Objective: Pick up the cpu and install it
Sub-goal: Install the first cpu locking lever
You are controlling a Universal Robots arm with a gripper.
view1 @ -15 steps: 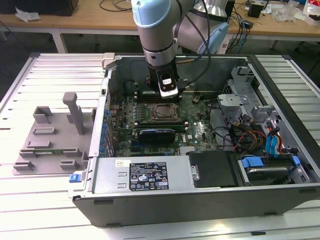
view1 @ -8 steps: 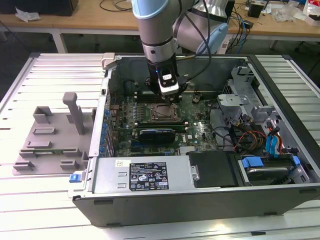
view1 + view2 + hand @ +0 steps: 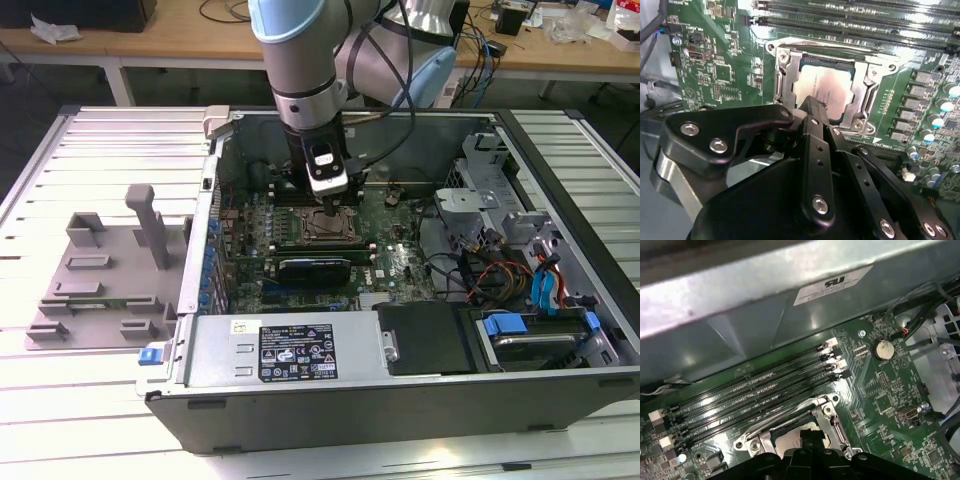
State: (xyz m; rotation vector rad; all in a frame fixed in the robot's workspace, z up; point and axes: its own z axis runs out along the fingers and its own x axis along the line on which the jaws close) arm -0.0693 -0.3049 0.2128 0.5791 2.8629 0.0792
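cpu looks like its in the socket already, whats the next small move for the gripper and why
Probably a short, straight lift away. In the second wrist view the cpu lies flat inside the socket frame, and the gripper sits just above its near edge, so rising vertically should avoid dragging it.

In the first wrist view the black claw hung over the metal socket frame, a pale patch of the cpu showing beside it. Four dark memory slots ran alongside on the green motherboard, near a coin battery and the grey case wall.
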